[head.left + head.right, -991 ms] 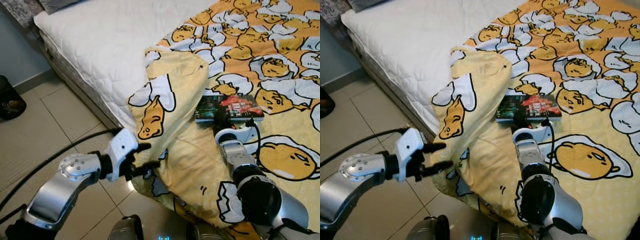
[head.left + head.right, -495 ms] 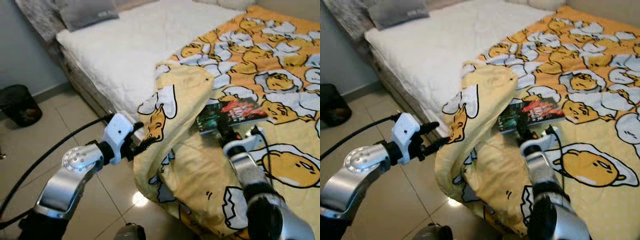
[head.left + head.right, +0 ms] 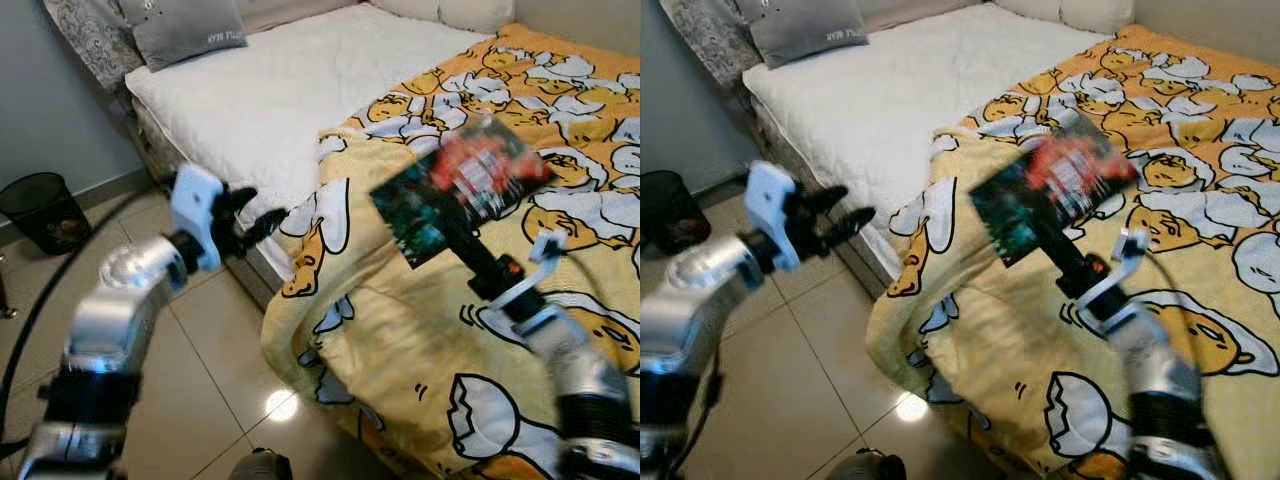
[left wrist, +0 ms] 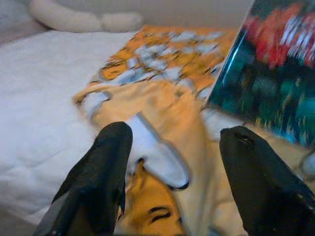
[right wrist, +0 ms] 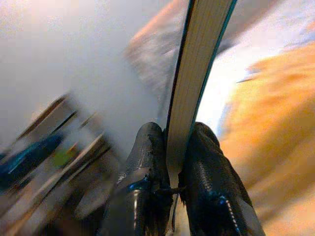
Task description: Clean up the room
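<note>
Above the yellow egg-print blanket (image 3: 420, 330), at two o'clock from the head camera, the right gripper (image 3: 1072, 262) pinches a book (image 3: 455, 190) clear of the bed, so stowing it remains, while the left gripper (image 3: 250, 212) gapes empty at ten o'clock.

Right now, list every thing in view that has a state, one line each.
Dark-covered book with red artwork: lifted off the bed, tilted, clamped.
Right gripper: shut on the book's edge.
Left gripper: open, holding nothing, beside the bed.
Yellow egg-print blanket: rumpled, hanging over the bed's edge.
White quilted mattress: partly uncovered.
Black bin: upright on the floor.
</note>
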